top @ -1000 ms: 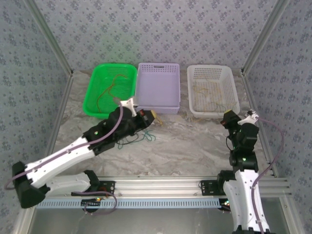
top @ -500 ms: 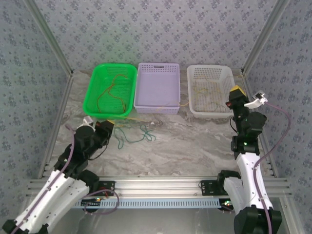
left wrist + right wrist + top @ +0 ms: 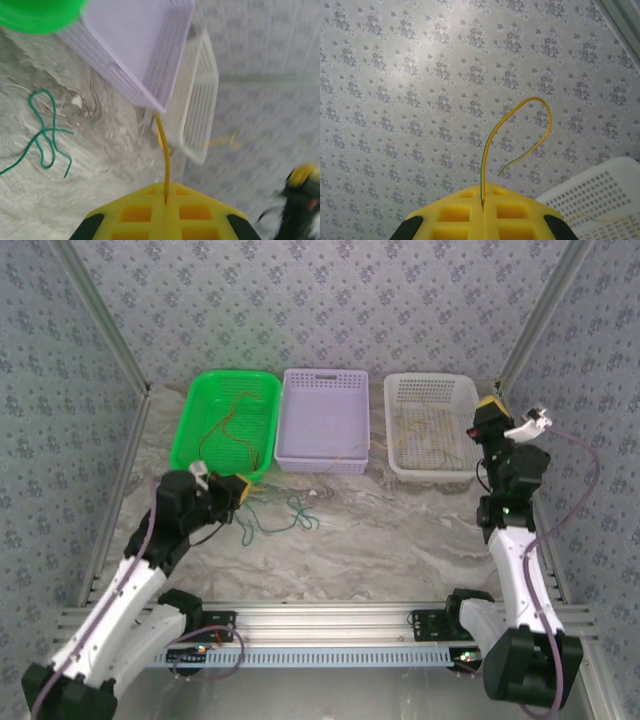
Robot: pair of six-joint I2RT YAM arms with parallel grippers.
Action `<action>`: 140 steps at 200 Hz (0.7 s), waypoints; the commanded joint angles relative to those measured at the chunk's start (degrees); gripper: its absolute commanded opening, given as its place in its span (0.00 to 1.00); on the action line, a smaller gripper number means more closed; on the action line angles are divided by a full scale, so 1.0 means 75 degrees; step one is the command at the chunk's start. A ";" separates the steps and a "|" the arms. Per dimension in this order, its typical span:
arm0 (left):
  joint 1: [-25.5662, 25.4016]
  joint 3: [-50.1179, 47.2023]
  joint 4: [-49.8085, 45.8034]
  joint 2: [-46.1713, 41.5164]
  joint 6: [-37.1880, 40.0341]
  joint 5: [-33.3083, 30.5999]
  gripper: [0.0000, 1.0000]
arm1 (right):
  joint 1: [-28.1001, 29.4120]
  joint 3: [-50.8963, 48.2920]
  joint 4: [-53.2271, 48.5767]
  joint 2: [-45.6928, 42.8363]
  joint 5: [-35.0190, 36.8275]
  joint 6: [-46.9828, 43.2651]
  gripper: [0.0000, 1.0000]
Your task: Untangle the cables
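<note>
Yellow cable [image 3: 163, 145] is pinched in the left tool [image 3: 166, 200], yellow-green cable [image 3: 483, 165] in the right tool [image 3: 482, 202].

my view from above
left gripper [image 3: 240, 490] by the green basket [image 3: 183, 436] holds a yellow cable [image 3: 348, 452] (teal cable [image 3: 300, 512] beside it); right gripper [image 3: 488, 418] over the white basket's [image 3: 430, 472] edge.

There are three baskets (green basket [image 3: 232, 375], purple basket [image 3: 325, 373], white basket [image 3: 430, 378]), two hands (left hand [image 3: 242, 490], right hand [image 3: 489, 407]) and at least three cables [image 3: 290, 515].
</note>
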 commanded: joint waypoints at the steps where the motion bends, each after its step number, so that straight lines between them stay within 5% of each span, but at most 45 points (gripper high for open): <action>1: -0.0356 0.0222 -0.1629 -0.0091 0.2617 0.0439 0.00 | -0.0091 0.0918 0.0566 0.0506 0.0166 -0.0089 0.00; 58: -0.0668 -0.0325 -0.2901 -0.0759 0.4682 0.0442 0.00 | -0.0080 0.2479 0.1013 0.1917 0.0073 0.0071 0.00; 140: -0.4242 0.0513 -0.2733 0.1454 0.5281 -0.2723 0.00 | -0.0215 0.4475 0.1534 0.3452 -0.0712 0.0136 0.00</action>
